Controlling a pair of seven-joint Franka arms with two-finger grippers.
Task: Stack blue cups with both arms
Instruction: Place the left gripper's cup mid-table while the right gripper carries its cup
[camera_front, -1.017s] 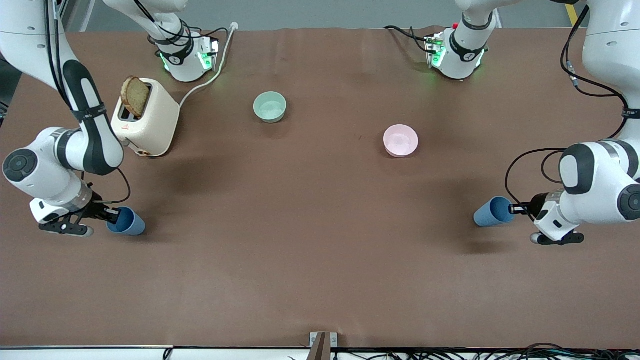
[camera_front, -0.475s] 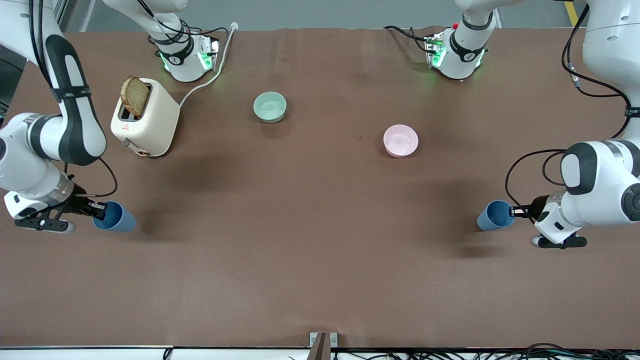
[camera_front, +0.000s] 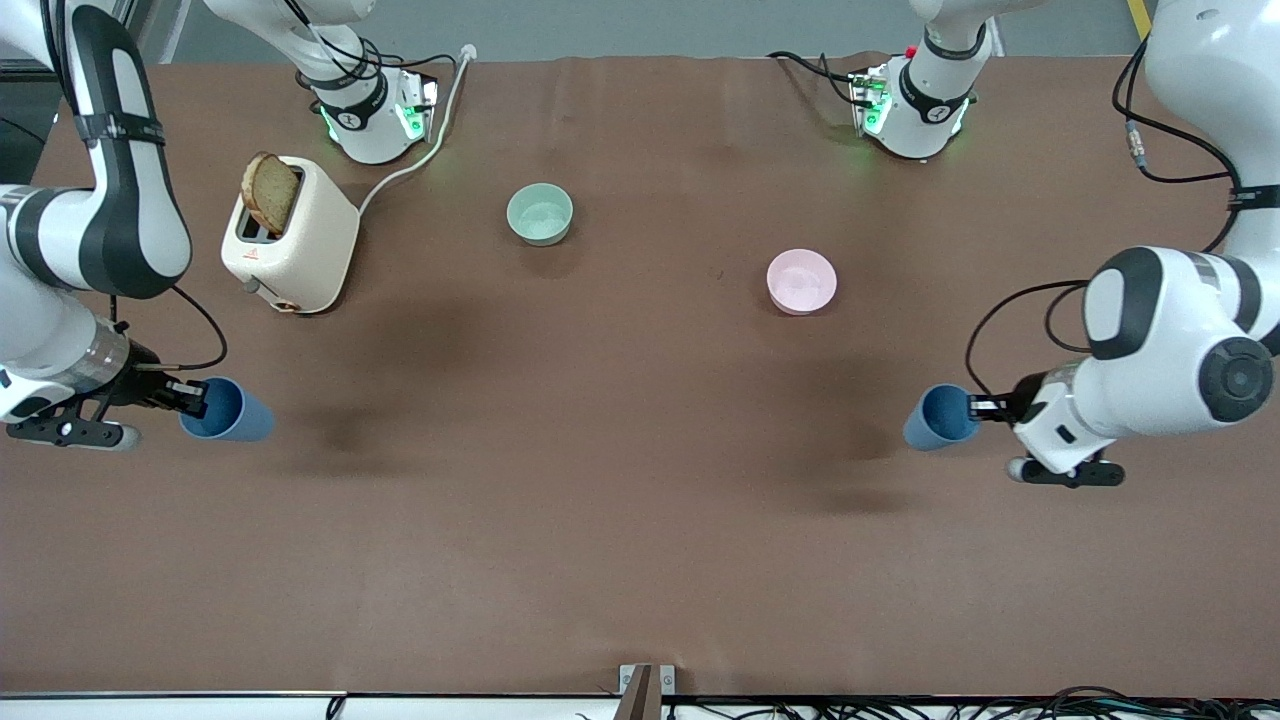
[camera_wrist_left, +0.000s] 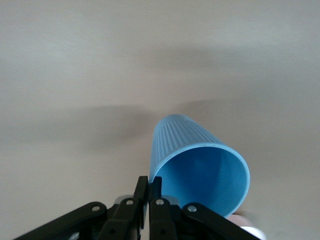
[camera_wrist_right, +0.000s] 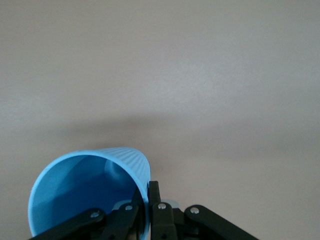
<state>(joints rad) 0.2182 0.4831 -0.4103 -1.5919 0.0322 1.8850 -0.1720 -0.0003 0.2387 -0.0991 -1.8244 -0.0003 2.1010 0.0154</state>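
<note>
Cups, blue, two of them: one cup (camera_front: 940, 417) (camera_wrist_left: 200, 165) pinched by its rim in the left hand (camera_front: 985, 407) (camera_wrist_left: 149, 192), fingers closed on the wall, held tipped above the desk (camera_front: 640, 520) toward the left arm's end. Other cup (camera_front: 226, 410) (camera_wrist_right: 90, 192) clamped the same way at the rim by the right hand (camera_front: 190, 398) (camera_wrist_right: 150, 197), tilted on its side over the right arm's end. Well apart between them, nearer the bases: pink bowl (camera_front: 801, 281), green bowl (camera_front: 540, 214), toaster (camera_front: 291, 237) with bread (camera_front: 271, 192).
</note>
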